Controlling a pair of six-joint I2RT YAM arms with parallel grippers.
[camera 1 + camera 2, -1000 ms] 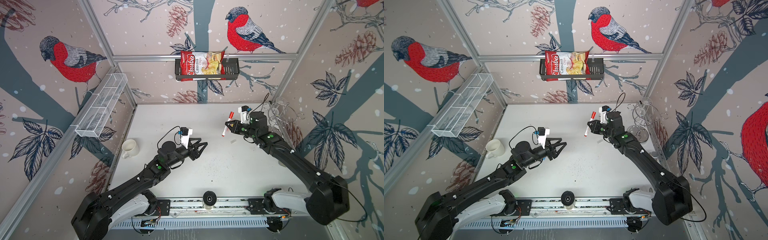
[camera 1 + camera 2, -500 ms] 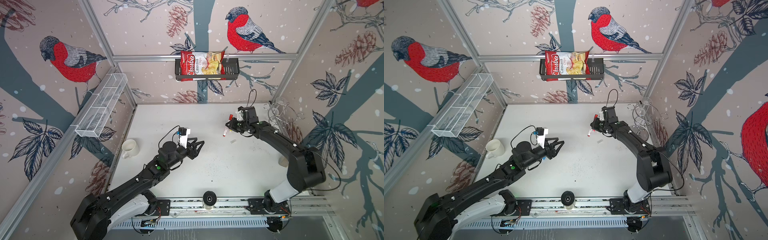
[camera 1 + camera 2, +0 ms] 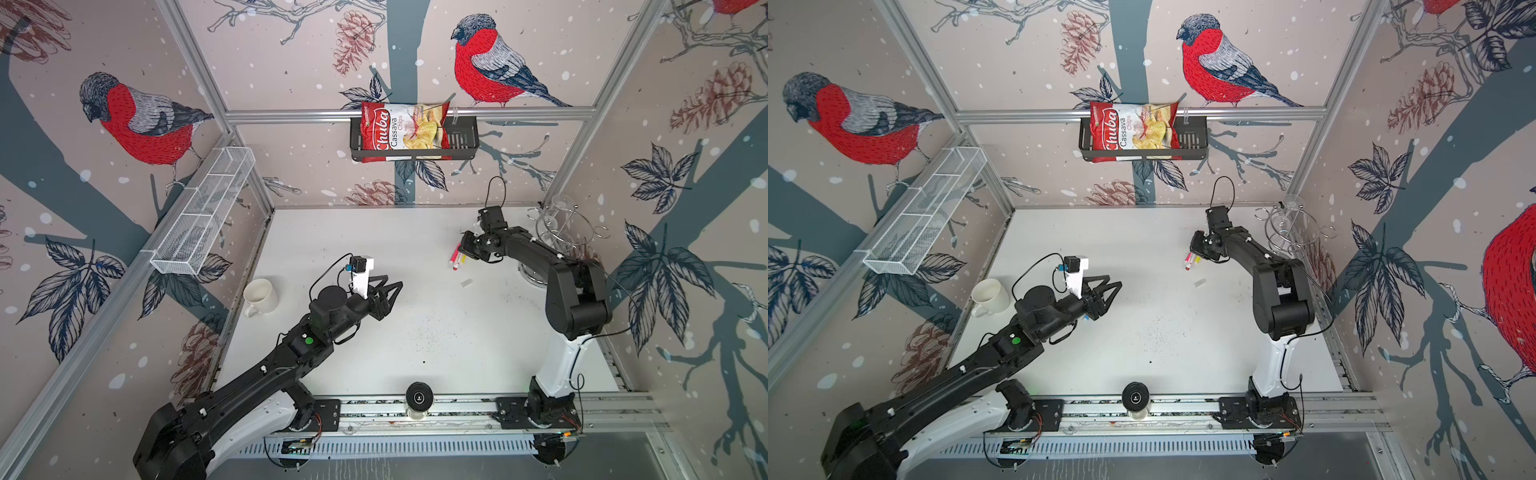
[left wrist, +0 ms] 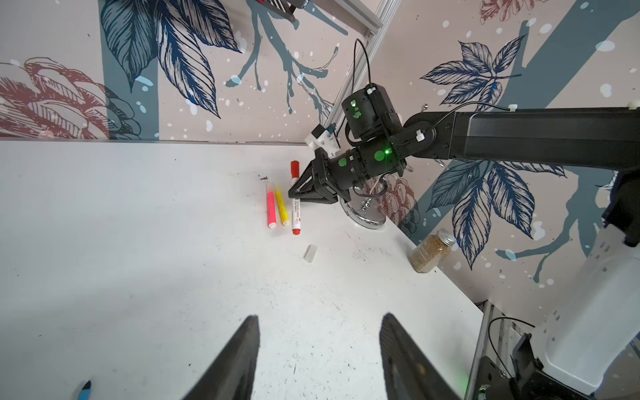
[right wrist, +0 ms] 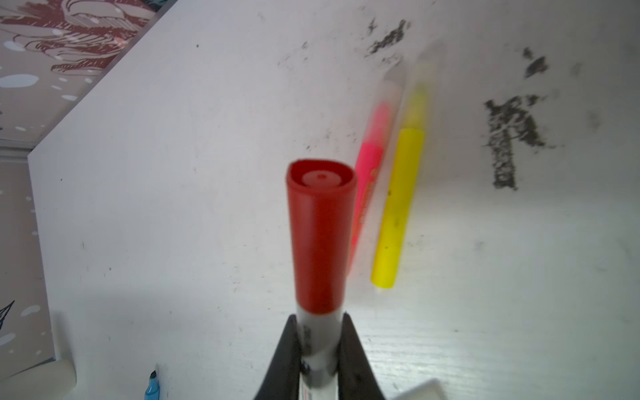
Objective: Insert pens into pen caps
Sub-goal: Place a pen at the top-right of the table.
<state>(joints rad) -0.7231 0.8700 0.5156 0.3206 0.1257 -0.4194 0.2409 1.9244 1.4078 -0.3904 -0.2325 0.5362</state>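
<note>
Beside the yellow pen (image 4: pixel 281 207), right jaws clamp the white pen (image 4: pixel 296 211); left jaws gape.

Two overhead views, two wrist close-ups

**Lighting bright and even; blur confined to the wrist views**

Light is bright and diffuse. In both top views the white table (image 3: pixel 415 257) reads clean, with only faint, soft-edged shadows close under the arms. Wide-angle stretch splays the side walls (image 3: pixel 83 291) toward the picture edges.

In the left wrist view the fingers (image 4: pixel 239 360) of the left gripper (image 4: pixel 320 317) are dark and soft.

In the right wrist view the red-capped pen (image 5: pixel 320 235) is slightly blurred. The pink pen (image 5: pixel 370 166) and yellow pen (image 5: pixel 398 207) smear toward their far ends. One table corner there falls into grey shade.
</note>
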